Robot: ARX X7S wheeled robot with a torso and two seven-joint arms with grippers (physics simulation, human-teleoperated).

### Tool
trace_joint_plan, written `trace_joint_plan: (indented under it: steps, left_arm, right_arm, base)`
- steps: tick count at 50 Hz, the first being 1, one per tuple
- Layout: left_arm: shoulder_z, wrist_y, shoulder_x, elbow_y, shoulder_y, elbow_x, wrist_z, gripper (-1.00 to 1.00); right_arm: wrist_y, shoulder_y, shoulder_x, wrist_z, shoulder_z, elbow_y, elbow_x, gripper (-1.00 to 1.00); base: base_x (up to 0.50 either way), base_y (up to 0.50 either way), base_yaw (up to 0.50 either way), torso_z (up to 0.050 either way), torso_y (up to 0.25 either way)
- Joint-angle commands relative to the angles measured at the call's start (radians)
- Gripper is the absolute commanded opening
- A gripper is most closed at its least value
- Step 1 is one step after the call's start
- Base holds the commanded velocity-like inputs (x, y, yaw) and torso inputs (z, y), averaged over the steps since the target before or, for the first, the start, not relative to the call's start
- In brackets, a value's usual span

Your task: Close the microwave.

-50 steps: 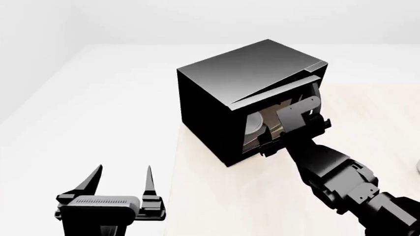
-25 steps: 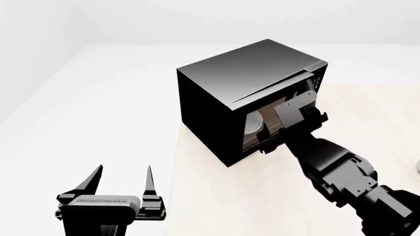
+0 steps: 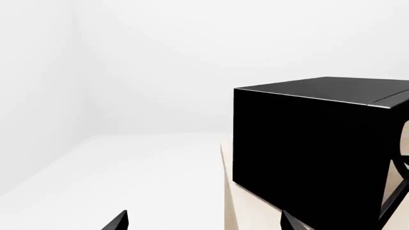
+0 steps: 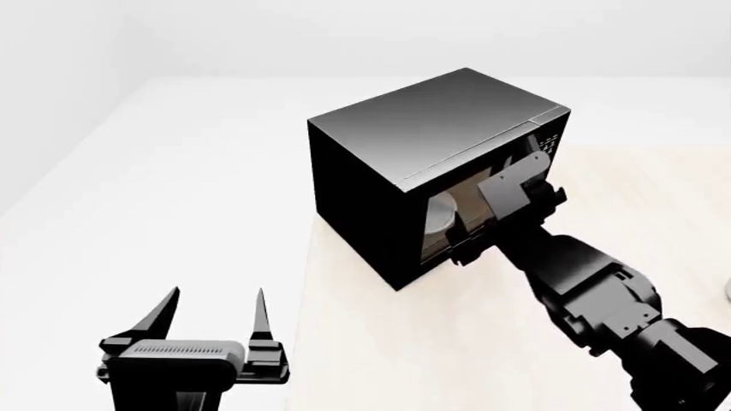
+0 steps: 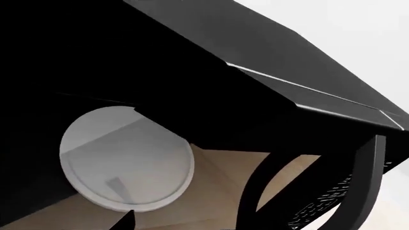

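To finish well, the right gripper (image 4: 499, 214) should push squarely on the door near its handle (image 5: 255, 191), letting the hinge guide the swing (its own fingers are hidden, so open or clenched cannot be told). The microwave (image 4: 423, 163) stands on the table (image 4: 377, 342), door nearly shut, directly against that gripper; the left gripper (image 4: 211, 321) hangs spread and empty, well apart.

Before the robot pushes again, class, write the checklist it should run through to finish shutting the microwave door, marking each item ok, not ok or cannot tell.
1. Microwave door fully shut: not ok, a narrow gap shows at the front.
2. Right gripper against the door: ok.
3. White plate fully inside: ok.
4. Left gripper clear of the microwave: ok, it is open and apart.
5. Right gripper open or shut: cannot tell.
6. Table in front free of obstacles: ok.
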Motion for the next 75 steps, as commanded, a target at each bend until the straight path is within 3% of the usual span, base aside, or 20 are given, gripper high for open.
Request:
trace_joint_plan:
  steps: [1,17,28,36,41,46,55,58,75]
  left_arm:
    - [0.0,-0.002,-0.003,0.005,0.0,-0.003,-0.003,1.0]
    - [-0.001,0.002,-0.007,0.005,0.0,-0.01,-0.005,1.0]
    - [0.0,-0.001,-0.008,0.008,-0.001,-0.01,-0.01,1.0]
    - [0.0,0.006,-0.01,0.005,0.002,-0.01,-0.01,1.0]
    - [0.004,0.006,-0.008,0.0,-0.002,-0.008,-0.01,1.0]
    - [0.009,0.005,-0.008,-0.002,-0.003,-0.005,-0.01,1.0]
    - [0.012,0.006,-0.009,-0.002,-0.003,-0.005,-0.012,1.0]
    - [0.016,0.005,-0.008,-0.003,-0.003,-0.002,-0.013,1.0]
    - [0.012,0.009,-0.014,0.008,0.004,-0.007,-0.019,1.0]
  right_arm:
    - [-0.031,0.014,-0.01,-0.042,0.018,-0.006,-0.022,1.0]
    - [-0.076,0.008,-0.015,-0.085,0.033,0.022,-0.016,1.0]
    - [-0.187,0.025,-0.12,-0.222,0.057,0.264,-0.022,1.0]
    - [-0.213,0.012,-0.125,-0.229,0.066,0.286,-0.02,1.0]
    - [-0.14,-0.006,-0.034,-0.111,0.063,0.098,-0.01,1.0]
    - [-0.062,-0.037,0.125,0.033,0.061,-0.241,0.016,1.0]
    - [-0.014,-0.068,0.261,0.175,0.073,-0.516,0.045,1.0]
    - [0.018,-0.088,0.354,0.284,0.08,-0.722,0.067,1.0]
    - [0.026,-0.145,0.557,0.565,0.104,-1.166,0.039,1.0]
  base:
    - [0.0,0.0,0.0,0.0,0.0]
    - [0.0,0.0,0.0,0.0,0.001]
    - [0.01,0.0,0.0,0.0,0.0]
    - [0.02,0.0,0.01,0.0,0.0]
    - [0.01,0.0,0.01,0.0,0.0]
    - [0.0,0.0,0.0,0.0,0.0]
    - [0.0,0.0,0.0,0.0,0.0]
    - [0.0,0.0,0.0,0.0,0.0]
    - [0.0,0.0,0.0,0.0,0.0]
